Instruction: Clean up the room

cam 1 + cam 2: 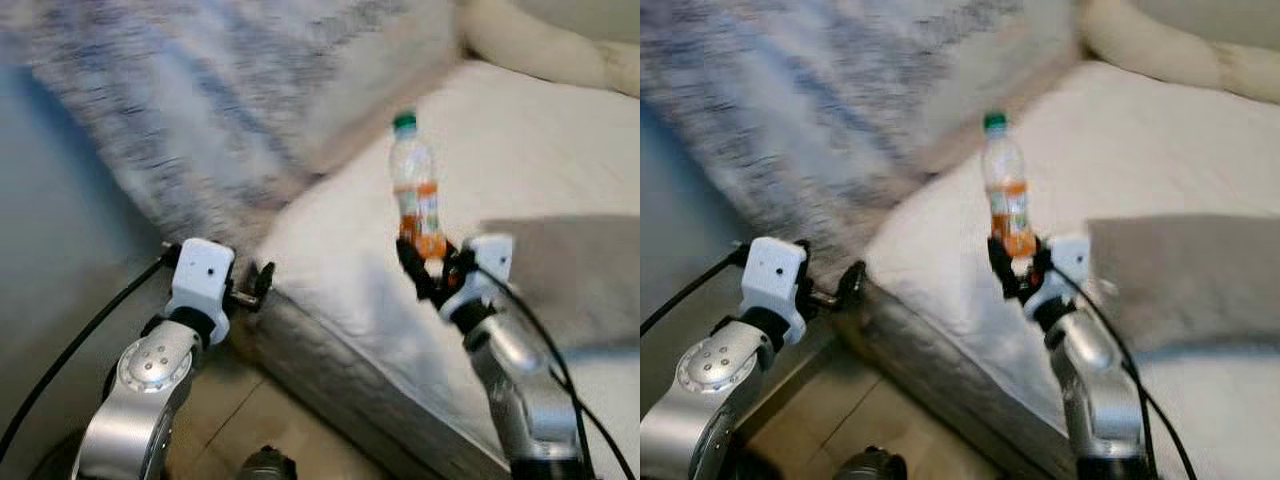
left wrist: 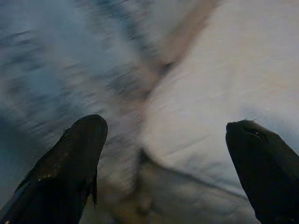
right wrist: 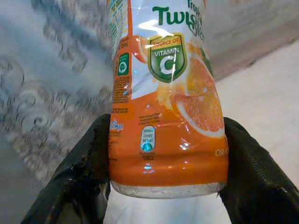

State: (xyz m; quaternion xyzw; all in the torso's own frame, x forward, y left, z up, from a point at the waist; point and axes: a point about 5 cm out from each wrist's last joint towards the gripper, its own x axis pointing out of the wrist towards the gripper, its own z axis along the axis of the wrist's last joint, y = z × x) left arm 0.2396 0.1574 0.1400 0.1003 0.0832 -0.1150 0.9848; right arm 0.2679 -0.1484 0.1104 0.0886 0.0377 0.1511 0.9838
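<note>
A clear plastic juice bottle (image 1: 415, 185) with a green cap and orange label stands upright in my right gripper (image 1: 432, 262), which is shut on its base above the white mattress (image 1: 520, 160). In the right wrist view the bottle (image 3: 166, 107) sits squeezed between both black fingers (image 3: 81, 168). My left gripper (image 1: 262, 282) is open, raised at the mattress corner, touching nothing; the left wrist view has its two fingertips (image 2: 77, 154) wide apart over the mattress edge.
A grey-and-blue patterned curtain (image 1: 230, 90) hangs behind the bed. A cream pillow (image 1: 545, 45) lies at the back right. A grey cloth (image 1: 570, 280) covers the mattress on the right. Tan floor (image 1: 240, 430) lies below the bed edge.
</note>
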